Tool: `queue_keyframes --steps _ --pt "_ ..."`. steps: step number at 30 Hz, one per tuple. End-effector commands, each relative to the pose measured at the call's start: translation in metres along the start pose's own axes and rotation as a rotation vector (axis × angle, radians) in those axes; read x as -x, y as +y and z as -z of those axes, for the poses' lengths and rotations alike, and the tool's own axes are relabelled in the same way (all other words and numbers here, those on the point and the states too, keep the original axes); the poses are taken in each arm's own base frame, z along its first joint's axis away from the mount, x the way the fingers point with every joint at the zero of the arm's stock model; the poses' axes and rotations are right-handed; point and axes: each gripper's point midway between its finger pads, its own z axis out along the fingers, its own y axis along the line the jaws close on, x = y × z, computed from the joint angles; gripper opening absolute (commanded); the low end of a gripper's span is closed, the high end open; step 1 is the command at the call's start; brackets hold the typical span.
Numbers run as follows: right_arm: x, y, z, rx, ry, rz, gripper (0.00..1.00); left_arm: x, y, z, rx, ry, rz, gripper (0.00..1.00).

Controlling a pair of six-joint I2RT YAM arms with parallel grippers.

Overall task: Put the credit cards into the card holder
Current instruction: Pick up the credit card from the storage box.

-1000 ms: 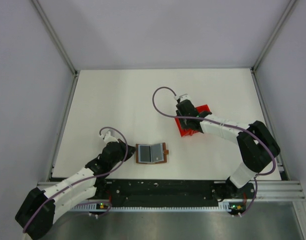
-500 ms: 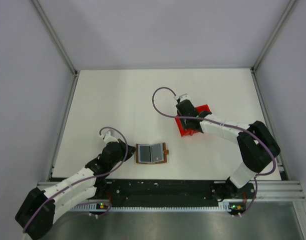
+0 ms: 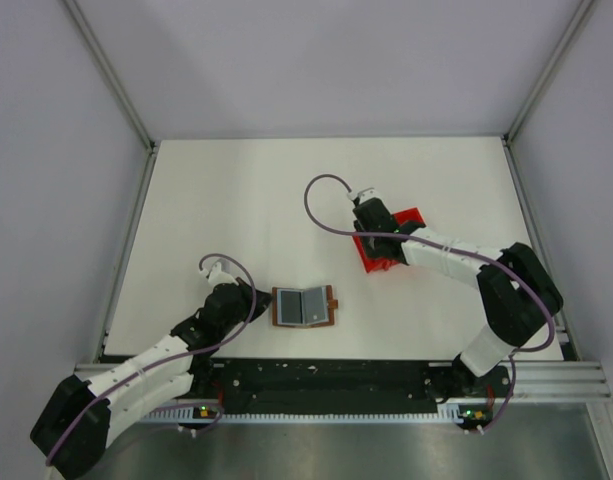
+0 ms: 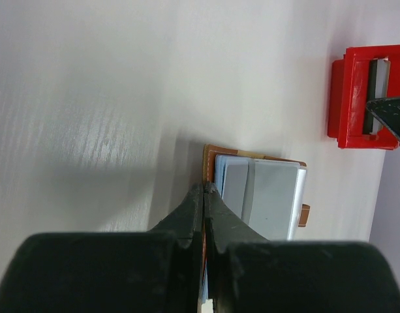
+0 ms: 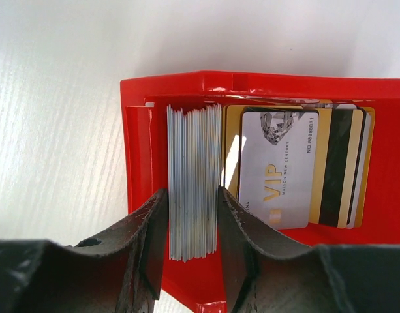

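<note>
The card holder (image 3: 303, 306) lies open near the front, brown with grey pockets (image 4: 265, 195). My left gripper (image 4: 205, 189) is shut on its brown left edge (image 3: 270, 305). A thick stack of credit cards (image 5: 193, 169) stands on edge in the red bin (image 5: 134, 130). My right gripper (image 5: 193, 192) reaches into the bin (image 3: 414, 215), and its two fingers press the stack's two faces. More credit cards lie flat beside the stack, a pale VIP card (image 5: 281, 169) on top of gold and dark ones.
The red bin (image 4: 346, 98) stands on the white table right of centre, with the right gripper's dark tip (image 4: 392, 117) over it in the left wrist view. Metal frame rails run along the table's sides and front.
The right gripper's jaws have narrowed onto the upright stack of cards. The left arm and the card holder have not moved.
</note>
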Motion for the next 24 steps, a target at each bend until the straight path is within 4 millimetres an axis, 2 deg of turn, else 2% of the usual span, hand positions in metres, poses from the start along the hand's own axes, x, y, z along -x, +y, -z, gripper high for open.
queue_keyframes --steps 1,6,14,20,24 --pt "0.0379 0.0064 0.0219 0.068 -0.094 -0.033 0.35 0.0047 -0.0018 -0.0022 -0.025 -0.032 -0.001 0.0" --pt "0.042 0.0037 0.0261 0.059 -0.106 -0.041 0.38 0.0036 -0.0006 -0.0021 -0.023 -0.028 -0.002 0.0" --pt "0.0382 0.0005 0.0213 0.034 -0.085 -0.024 0.34 0.0033 -0.0002 -0.0022 -0.023 -0.025 -0.003 0.0" --pt "0.0456 0.0029 0.0293 0.035 -0.127 -0.043 0.47 0.0044 -0.0019 -0.0024 -0.027 -0.029 -0.002 0.0" --pt "0.0409 0.0048 0.0197 0.009 -0.106 -0.026 0.5 0.0042 -0.0019 -0.0032 -0.025 -0.026 -0.005 0.0"
